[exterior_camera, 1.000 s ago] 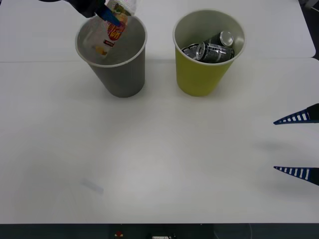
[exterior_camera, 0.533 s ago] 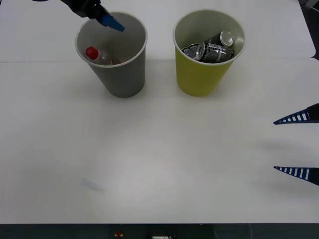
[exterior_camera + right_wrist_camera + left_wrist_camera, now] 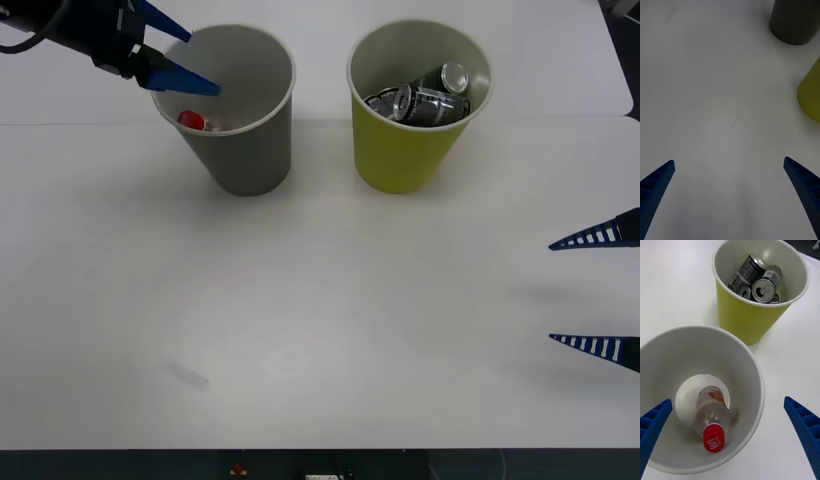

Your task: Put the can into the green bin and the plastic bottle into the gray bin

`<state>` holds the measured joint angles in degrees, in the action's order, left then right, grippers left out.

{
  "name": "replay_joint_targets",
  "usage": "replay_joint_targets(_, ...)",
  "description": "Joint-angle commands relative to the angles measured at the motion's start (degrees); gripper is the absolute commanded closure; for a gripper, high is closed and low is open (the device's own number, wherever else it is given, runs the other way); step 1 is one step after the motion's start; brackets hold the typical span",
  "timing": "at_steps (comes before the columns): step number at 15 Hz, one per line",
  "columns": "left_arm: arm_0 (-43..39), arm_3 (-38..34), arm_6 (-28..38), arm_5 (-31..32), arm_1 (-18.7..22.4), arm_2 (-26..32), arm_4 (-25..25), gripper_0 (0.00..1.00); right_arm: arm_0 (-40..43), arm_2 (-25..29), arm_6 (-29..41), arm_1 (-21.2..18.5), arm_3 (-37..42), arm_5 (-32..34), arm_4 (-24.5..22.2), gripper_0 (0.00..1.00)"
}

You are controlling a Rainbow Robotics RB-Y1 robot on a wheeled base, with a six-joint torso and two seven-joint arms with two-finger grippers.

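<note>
In the front view, the left gripper (image 3: 172, 52) is hovering at the far-left rim of the plain gray tapered cup-shaped bin (image 3: 240, 150), its blue fingers spread apart and holding nothing. The small clear plastic bottle with a red screw cap (image 3: 192, 121) is lying inside that gray bin, its cap peeking above the near rim. Beside it, the yellow-green tapered bin (image 3: 405, 150) is holding dark metal cans (image 3: 420, 98). The right gripper (image 3: 596, 291) is waiting over the white table (image 3: 320, 300) at the right edge, fingers wide apart and empty. In the right wrist view, the right gripper (image 3: 730, 195) is showing its spread fingers above bare tabletop. In the left wrist view, the left gripper (image 3: 730, 435) is looking down into the gray bin (image 3: 748, 363), where the bottle (image 3: 713, 423) is leaning against the wall, cap upward.
</note>
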<state>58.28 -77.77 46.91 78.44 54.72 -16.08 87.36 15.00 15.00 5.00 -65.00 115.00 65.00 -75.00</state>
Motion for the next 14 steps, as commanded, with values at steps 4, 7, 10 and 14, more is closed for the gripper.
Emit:
replay_joint_targets(4, -12.93, -7.66, -12.81, -4.08, 6.19, 4.57, -11.51, 0.0, 0.0, 0.0, 0.0, 0.0, 0.0, 0.0, 0.0, 0.0)
replay_joint_targets(7, -21.9, -13.81, -17.73, -6.1, 8.39, 9.14, -15.37, 0.0, 0.0, 0.0, 0.0, 0.0, 0.0, 0.0, 0.0, 0.0)
replay_joint_targets(10, -31.04, -19.53, -22.3, -8.3, 10.85, 12.48, -20.12, 0.0, 0.0, 0.0, 0.0, 0.0, 0.0, 0.0, 0.0, 0.0)
replay_joint_targets(14, -43.96, -27.17, -29.33, -13.49, 15.68, 15.2, -27.33, 0.0, 0.0, 0.0, 0.0, 0.0, 0.0, 0.0, 0.0, 0.0)
